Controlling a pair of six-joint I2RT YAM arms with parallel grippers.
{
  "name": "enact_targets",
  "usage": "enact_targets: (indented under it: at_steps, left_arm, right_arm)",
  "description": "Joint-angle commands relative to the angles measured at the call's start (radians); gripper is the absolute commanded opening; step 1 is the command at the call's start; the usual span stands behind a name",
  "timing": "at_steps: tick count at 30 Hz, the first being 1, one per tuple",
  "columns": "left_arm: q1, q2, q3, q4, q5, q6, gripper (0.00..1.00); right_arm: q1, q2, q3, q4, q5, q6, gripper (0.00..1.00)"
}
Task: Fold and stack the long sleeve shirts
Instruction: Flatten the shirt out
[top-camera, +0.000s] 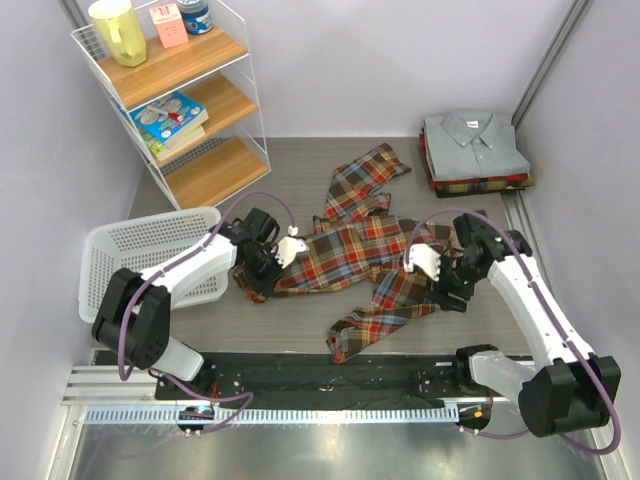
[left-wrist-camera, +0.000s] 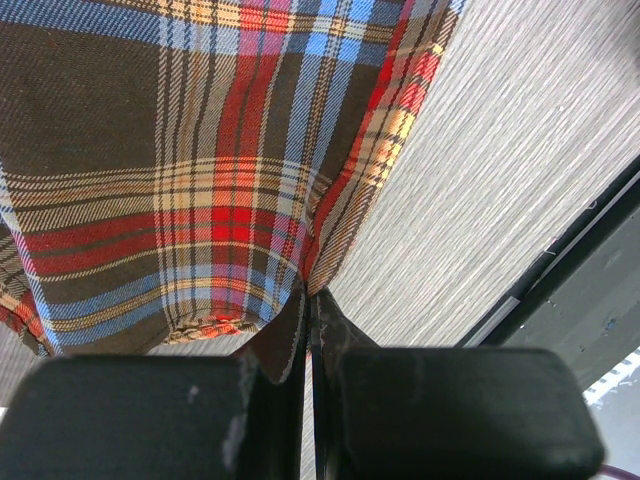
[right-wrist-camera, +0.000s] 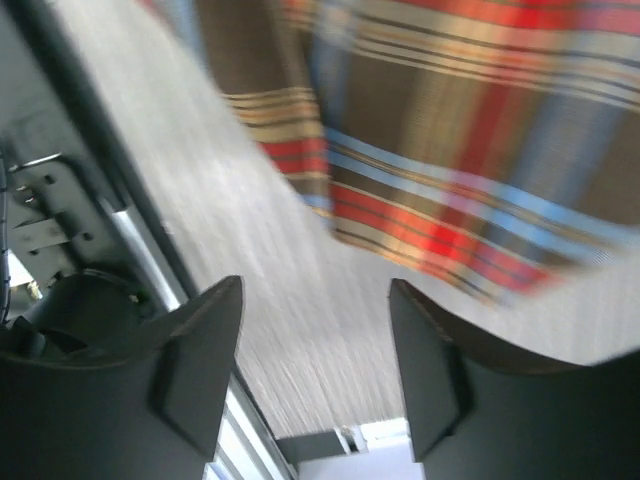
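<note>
A red, dark green-brown and cream plaid shirt (top-camera: 360, 250) is lying rumpled and spread out across the middle of the grey bench (top-camera: 300, 180), one sleeve reaching toward the back wall and another trailing toward the near edge. The left pincer (top-camera: 258, 275) is sitting at the shirt's left edge. In its wrist view the left pincer (left-wrist-camera: 308, 295) is closing its two black fingers tight together on the hem of the plaid shirt (left-wrist-camera: 180, 150), with the cloth rising into a small crease where it meets the tips and bare bench (left-wrist-camera: 520, 150) showing to the right.

The right pincer (top-camera: 448, 292) is hovering low at the shirt's right side, beside the lower sleeve. Its wrist view is blurred, but the right pincer (right-wrist-camera: 315, 288) is plainly standing with its jaws apart and holding nothing, the bench visible between them and the plaid shirt (right-wrist-camera: 450, 120) lying just ahead of the tips.

At the far right corner of the bench, well apart from the plaid shirt, a stack of folded shirts (top-camera: 478, 180) is resting, a grey shirt (top-camera: 472, 140) with collar and buttons lying on top. A white mesh basket (top-camera: 150, 255) is sitting at the left side, under the left arm. Behind it a white wire shelf (top-camera: 200, 165) with wooden boards is carrying a yellow jug (top-camera: 118, 30), a pink carton (top-camera: 168, 24) and a book (top-camera: 168, 115).
</note>
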Motion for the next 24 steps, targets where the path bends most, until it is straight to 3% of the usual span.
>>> enact_targets:
  at_steps: [1,9,16,19,22,24]
  left_arm:
    - [0.006,0.001,0.020,0.003,0.036,-0.013,0.00]
    - [0.008,-0.014,-0.007,0.004,0.023,-0.008,0.00]
    - [0.008,-0.002,-0.012,0.017,0.029,-0.013,0.00]
    - [0.009,-0.003,-0.014,0.015,0.042,-0.015,0.00]
    - [0.018,-0.026,-0.001,0.008,0.052,-0.021,0.00]
    - [0.041,-0.066,0.017,0.001,0.045,-0.021,0.00]
  right_arm:
    - [0.070,0.033,-0.087,0.111,0.014,-0.013,0.68]
    - [0.145,0.108,-0.212,0.300,0.088,0.025,0.70]
    - [0.173,0.093,-0.369,0.519,0.198,0.028,0.64]
    - [0.173,0.087,-0.410,0.650,0.260,0.072,0.41]
    - [0.173,0.045,-0.342,0.682,0.287,0.186,0.06]
    - [0.167,0.013,-0.280,0.682,0.307,0.246,0.01]
